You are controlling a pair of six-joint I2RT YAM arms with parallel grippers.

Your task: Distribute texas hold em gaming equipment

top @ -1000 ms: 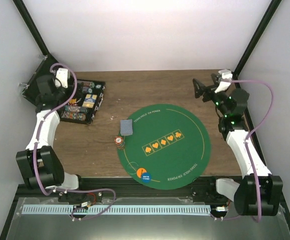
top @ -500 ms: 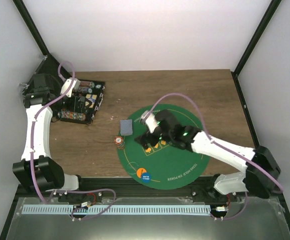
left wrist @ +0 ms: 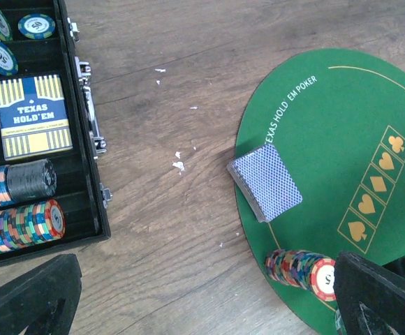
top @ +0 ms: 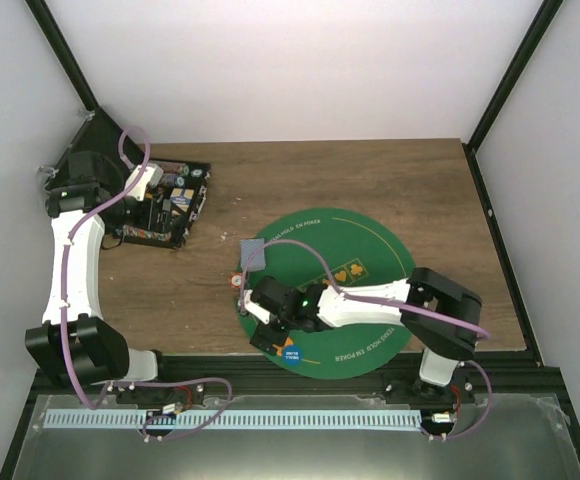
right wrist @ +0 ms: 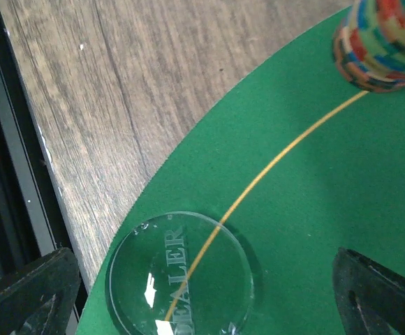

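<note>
A deck of blue-backed cards (top: pixel 253 253) lies on the left edge of the round green poker mat (top: pixel 370 250); it also shows in the left wrist view (left wrist: pixel 265 181). A stack of multicoloured chips (left wrist: pixel 304 271) stands on the mat edge in front of the deck and shows in the right wrist view (right wrist: pixel 384 45). A clear dealer button (right wrist: pixel 181 276) lies on the mat's front-left rim. A blue token (top: pixel 291 352) lies beside it. My right gripper (top: pixel 268 325) hovers open just over the dealer button, fingers (right wrist: pixel 380 293) either side. My left gripper (top: pixel 158 208) is open and empty above the case.
An open black case (top: pixel 185 237) at the back left holds rows of chips (left wrist: pixel 17 202) and a boxed Texas Hold'em deck (left wrist: pixel 33 115). The table's front edge and a black rail (right wrist: pixel 7 139) run close to the dealer button.
My right arm has swung from the back right corner across the mat to its front-left edge, over the tokens. My left gripper shifted slightly over the case.
</note>
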